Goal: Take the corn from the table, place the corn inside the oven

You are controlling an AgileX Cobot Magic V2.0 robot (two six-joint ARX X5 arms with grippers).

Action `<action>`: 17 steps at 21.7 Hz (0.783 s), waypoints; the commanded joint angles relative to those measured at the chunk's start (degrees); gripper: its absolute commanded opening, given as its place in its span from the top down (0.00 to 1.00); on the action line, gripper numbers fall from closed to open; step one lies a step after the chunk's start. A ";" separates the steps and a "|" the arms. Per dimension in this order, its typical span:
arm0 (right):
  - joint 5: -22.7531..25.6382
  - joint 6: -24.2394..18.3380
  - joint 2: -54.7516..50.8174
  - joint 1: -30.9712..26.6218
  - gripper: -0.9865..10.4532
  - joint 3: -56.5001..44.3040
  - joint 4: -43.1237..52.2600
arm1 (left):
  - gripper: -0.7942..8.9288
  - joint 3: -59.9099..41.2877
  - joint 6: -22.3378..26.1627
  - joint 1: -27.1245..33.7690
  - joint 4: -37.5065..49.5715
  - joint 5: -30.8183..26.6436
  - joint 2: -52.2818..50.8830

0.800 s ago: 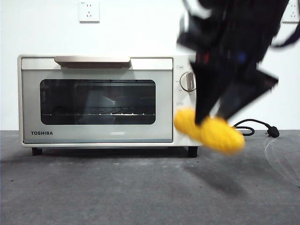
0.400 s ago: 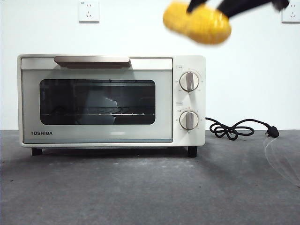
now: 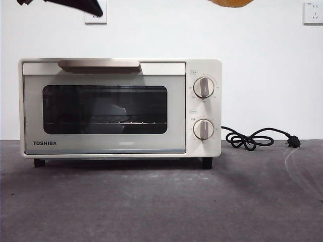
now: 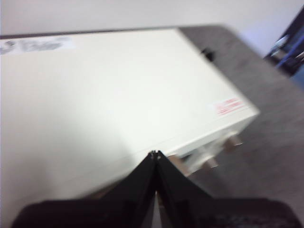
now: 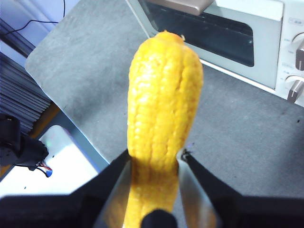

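The oven (image 3: 120,108) stands on the table (image 3: 161,201) with its dark glass door closed. Only a thin slice of the yellow corn (image 3: 229,2) shows at the front view's top edge, high above the oven's knobs. In the right wrist view my right gripper (image 5: 154,159) is shut on the corn (image 5: 161,104) at its narrower part, and the thick, blunt end points toward the oven (image 5: 266,52) below. My left gripper (image 4: 155,154) is shut on nothing and hovers over the oven's cream top (image 4: 109,95). It appears in the front view as a black tip (image 3: 96,10) at the upper left.
A black cord with its plug (image 3: 255,138) lies on the table right of the oven. Two wall sockets (image 3: 96,12) (image 3: 313,12) sit high on the white wall. The right wrist view shows the table's edge (image 5: 71,118), with clutter on the floor beyond it.
The corn has risen from table height by the oven's knobs to the top edge of the front view, nearly out of sight. A black arm tip has appeared at upper left.
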 commanded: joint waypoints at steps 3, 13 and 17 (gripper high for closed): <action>0.26 0.61 -0.35 0.11 0.93 0.07 0.17 | 0.92 1.81 3.76 -0.35 -2.49 -2.29 3.76; 0.28 0.59 -0.35 0.11 0.93 0.07 0.20 | 0.92 1.81 6.32 -0.33 -7.63 -2.62 7.74; 0.26 0.59 -0.35 0.11 0.93 0.07 0.20 | 0.92 1.81 6.43 -0.33 -8.61 -4.72 8.20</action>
